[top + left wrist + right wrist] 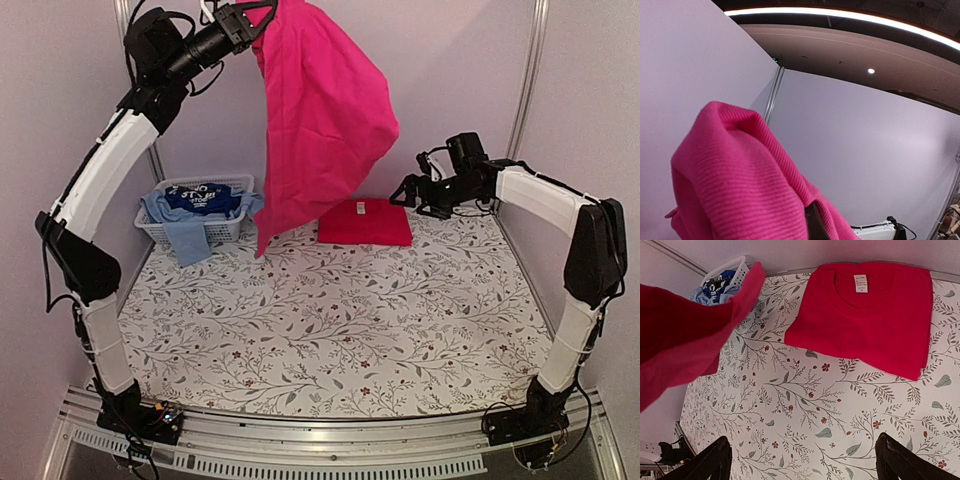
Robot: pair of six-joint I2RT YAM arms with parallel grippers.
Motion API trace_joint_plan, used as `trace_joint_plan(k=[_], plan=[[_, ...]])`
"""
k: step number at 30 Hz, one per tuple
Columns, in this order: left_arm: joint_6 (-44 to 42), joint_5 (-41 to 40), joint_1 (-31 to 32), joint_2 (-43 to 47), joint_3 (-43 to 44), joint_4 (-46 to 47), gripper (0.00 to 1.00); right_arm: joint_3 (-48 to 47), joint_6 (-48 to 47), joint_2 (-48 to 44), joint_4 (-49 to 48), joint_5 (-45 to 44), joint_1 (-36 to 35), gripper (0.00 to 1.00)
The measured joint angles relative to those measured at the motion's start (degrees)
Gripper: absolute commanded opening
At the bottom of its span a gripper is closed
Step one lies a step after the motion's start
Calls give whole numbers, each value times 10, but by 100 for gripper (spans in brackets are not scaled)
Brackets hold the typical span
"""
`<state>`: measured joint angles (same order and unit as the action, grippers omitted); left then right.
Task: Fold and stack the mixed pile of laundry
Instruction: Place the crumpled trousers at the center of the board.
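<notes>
Little done yet: folded only the red shirt [365,222] on the table [330,320], holding pink cloth [320,110] high in clamped left gripper [256,16], right gripper [407,191] wide and empty, blue pieces [200,205] left in basket [230,232].

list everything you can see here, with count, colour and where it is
pink cloth: one, magenta, hanging above the table's far side
red shirt: one, red, folded flat, far centre of table
basket: one, white slatted, far left
light blue garment: count unclear, draped over the basket's front
dark blue printed garment: one, inside the basket
table: one, floral-patterned top
left pincer: raised, shut on pink cloth
right pincer: open, above the table near the red shirt
</notes>
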<state>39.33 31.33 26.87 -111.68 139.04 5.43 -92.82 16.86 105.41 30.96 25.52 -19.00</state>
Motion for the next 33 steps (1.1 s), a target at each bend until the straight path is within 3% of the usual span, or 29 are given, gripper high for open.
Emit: trace_joint_plan(k=[3, 7, 10, 12, 14, 16, 17, 20, 22, 27, 33], plan=[[3, 33, 10, 27, -50, 1, 0, 0, 0, 0, -5, 13, 10, 99], [-19, 51, 11, 122, -207, -30, 0, 9, 0, 0, -12, 26, 22, 99], [-72, 39, 3, 214, -347, -86, 6, 31, -2, -2, -16, 38, 30, 99], [-124, 9, 2, 276, -448, -127, 19, 46, -4, -3, -16, 50, 33, 99], [-171, -38, 2, 336, -566, -154, 44, 59, -7, -5, -17, 68, 34, 98], [-214, -91, 1, 388, -684, -181, 52, 81, -12, -11, -20, 93, 34, 97], [-228, -127, 1, 409, -745, -204, 64, 92, -14, -14, -20, 109, 34, 96], [-243, -222, -9, 437, -859, -260, 86, 120, -17, -16, -22, 144, 33, 93], [-227, -251, -41, 484, -935, -268, 90, 135, -17, -16, -19, 163, 30, 91], [-193, -271, -121, 609, -995, -255, 89, 125, -26, 0, -10, 201, 2, 89], [-187, -260, -123, 494, -934, -244, 90, 57, -32, 81, 3, 227, -67, 87]])
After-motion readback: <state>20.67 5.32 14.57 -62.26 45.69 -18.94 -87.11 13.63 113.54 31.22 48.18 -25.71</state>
